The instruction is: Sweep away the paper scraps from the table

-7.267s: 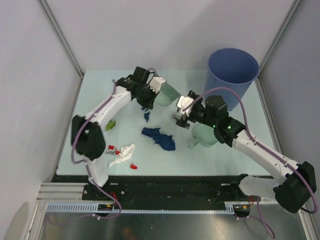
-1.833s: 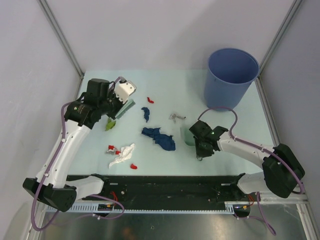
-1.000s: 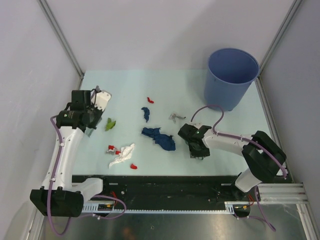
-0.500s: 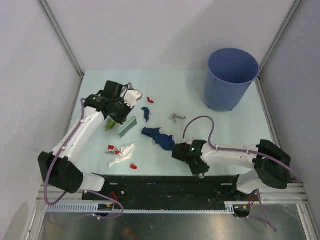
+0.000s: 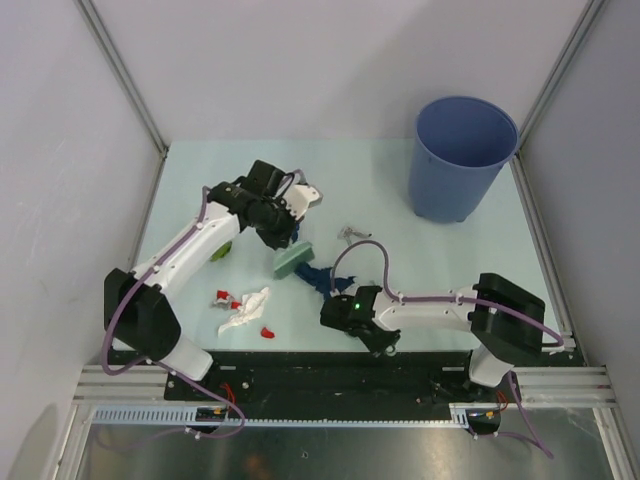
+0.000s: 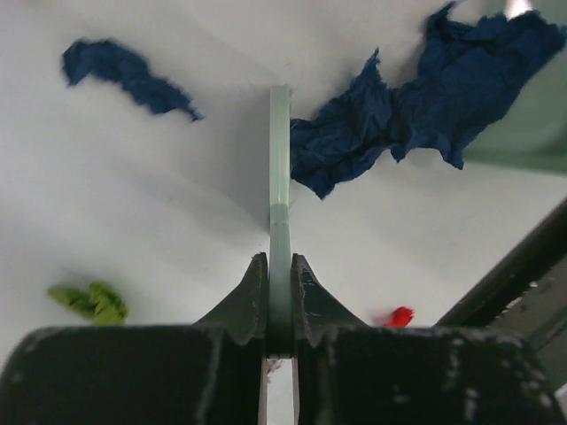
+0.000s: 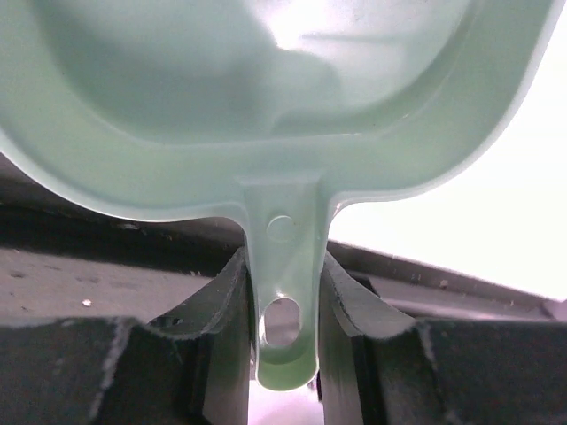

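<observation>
Top external high behind arm bases, down over whole worktop (image 5: 480, 255), left wrist close along brush (image 6: 280, 177) onto blue wad (image 6: 399, 115), wad shared overhead, right wrist tight against dustpan (image 7: 266, 88)

— The table (image 5: 440, 250) is a plain pale mint. And the scraps?
— The large wad (image 6: 416, 97) and the small wad (image 6: 124, 71) are dark blue. The green scrap (image 6: 93, 301) is leaf green, the red piece (image 6: 400, 315) bright red, the crumple (image 5: 245, 308) white.
— The brush (image 6: 280, 159) and the dustpan (image 7: 266, 106)?
— Both pale green, near the table's shade. The bin (image 5: 463, 150) is flat blue. The left arm (image 5: 185, 250) and the right arm (image 5: 430, 302) are white with black joints.
</observation>
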`<state>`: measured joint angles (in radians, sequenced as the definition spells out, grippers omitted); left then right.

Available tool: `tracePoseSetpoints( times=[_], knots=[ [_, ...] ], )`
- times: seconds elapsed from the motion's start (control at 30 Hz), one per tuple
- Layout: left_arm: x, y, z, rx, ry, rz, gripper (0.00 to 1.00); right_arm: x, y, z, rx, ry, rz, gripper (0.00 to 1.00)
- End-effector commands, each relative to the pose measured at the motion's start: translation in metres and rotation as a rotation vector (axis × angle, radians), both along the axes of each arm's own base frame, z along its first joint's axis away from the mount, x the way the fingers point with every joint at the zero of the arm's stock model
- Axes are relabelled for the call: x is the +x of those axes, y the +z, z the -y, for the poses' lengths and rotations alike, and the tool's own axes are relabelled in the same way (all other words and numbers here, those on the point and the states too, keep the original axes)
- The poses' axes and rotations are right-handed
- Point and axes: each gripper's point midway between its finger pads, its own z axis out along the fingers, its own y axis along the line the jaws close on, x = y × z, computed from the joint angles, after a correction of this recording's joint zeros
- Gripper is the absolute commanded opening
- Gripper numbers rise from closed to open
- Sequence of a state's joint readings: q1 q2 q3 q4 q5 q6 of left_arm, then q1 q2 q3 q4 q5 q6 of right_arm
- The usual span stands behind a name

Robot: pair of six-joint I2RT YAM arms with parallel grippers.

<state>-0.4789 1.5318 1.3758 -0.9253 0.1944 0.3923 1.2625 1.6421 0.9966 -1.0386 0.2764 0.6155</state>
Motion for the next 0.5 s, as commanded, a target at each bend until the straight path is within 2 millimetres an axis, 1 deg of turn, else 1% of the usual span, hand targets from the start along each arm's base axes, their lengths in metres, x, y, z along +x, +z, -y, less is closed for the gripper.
tracePoseSetpoints(
  times=[0.0,0.03,0.07,0.1,0.13,0.17,0.23,0.27,0.33,0.37,0.4,0.43,0.47],
  knots=[
    [-0.027,0.031,0.051,-0.200,-0.176,-0.014,0.00,0.040,0.001,-0.037,0.133,0.128,0.041,0.00],
    [-0.034,0.033,0.056,-0.218,-0.205,-0.021,0.00,0.052,0.005,-0.038,0.135,0.142,0.087,0.00],
    [-0.048,0.038,0.068,-0.256,-0.257,-0.040,0.00,0.059,0.008,-0.043,0.150,0.141,0.106,0.00],
    [-0.054,0.042,0.071,-0.273,-0.280,-0.038,0.00,0.064,0.011,-0.048,0.167,0.140,0.121,0.00],
    [-0.060,0.052,0.074,-0.299,-0.303,-0.022,0.00,0.070,0.016,-0.051,0.183,0.140,0.146,0.00],
    [-0.063,0.059,0.075,-0.319,-0.319,-0.012,0.00,0.073,0.018,-0.053,0.193,0.138,0.166,0.00],
    [-0.063,0.069,0.070,-0.317,-0.314,0.033,0.00,0.078,0.022,-0.054,0.193,0.138,0.200,0.00],
    [-0.062,0.071,0.068,-0.308,-0.303,0.048,0.00,0.078,0.023,-0.054,0.191,0.142,0.207,0.00],
    [-0.047,0.075,0.054,-0.247,-0.238,0.111,0.00,0.077,0.025,-0.052,0.186,0.144,0.215,0.00],
    [-0.037,0.082,0.048,-0.228,-0.180,0.146,0.00,0.076,0.026,-0.052,0.184,0.143,0.213,0.00],
    [-0.022,0.085,0.033,-0.171,-0.102,0.194,0.00,0.077,0.027,-0.050,0.176,0.140,0.226,0.00],
    [-0.008,0.091,0.020,-0.149,-0.038,0.227,0.00,0.077,0.028,-0.049,0.171,0.141,0.230,0.00],
    [0.001,0.103,0.014,-0.151,0.003,0.260,0.00,0.076,0.030,-0.050,0.177,0.145,0.235,0.00]
  ],
)
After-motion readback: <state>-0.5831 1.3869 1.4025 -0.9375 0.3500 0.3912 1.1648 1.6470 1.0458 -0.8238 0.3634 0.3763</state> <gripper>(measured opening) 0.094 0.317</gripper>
